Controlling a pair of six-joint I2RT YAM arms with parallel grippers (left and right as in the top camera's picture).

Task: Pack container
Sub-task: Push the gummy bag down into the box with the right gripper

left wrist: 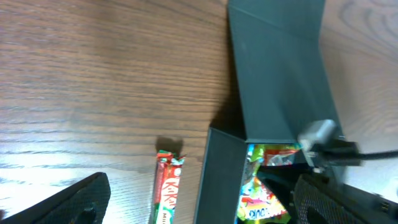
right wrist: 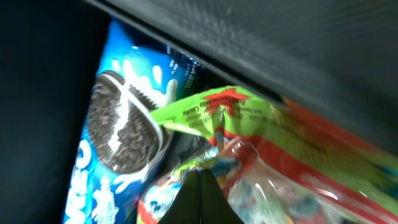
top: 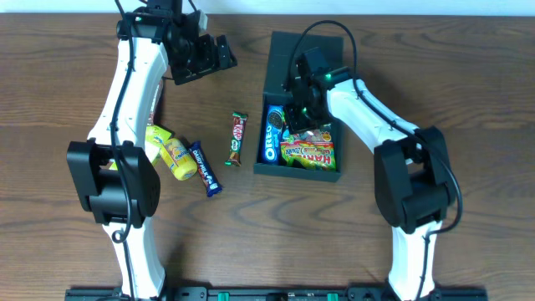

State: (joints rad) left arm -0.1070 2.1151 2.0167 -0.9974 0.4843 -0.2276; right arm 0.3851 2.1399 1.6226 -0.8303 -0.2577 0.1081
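The dark teal container [top: 261, 125] stands right of centre with its flap lid [top: 309, 48] open to the far side; it also shows in the left wrist view [left wrist: 221, 177]. Inside lie a blue Oreo pack [top: 272, 134] [right wrist: 121, 134] and a green-red gummy bag [top: 311, 150] [right wrist: 273, 140] [left wrist: 261, 190]. My right gripper [top: 298, 113] [right wrist: 202, 177] is inside the container, shut and empty over the gummy bag. My left gripper [top: 205, 54] [left wrist: 211, 205] is open and empty, above the table left of the lid.
A KitKat bar [top: 238, 138] [left wrist: 166, 186] lies just left of the container. A dark blue bar [top: 205, 167] and a yellow pack [top: 171, 152] lie further left, by the left arm's base. A cable [left wrist: 348, 149] runs over the container's right side.
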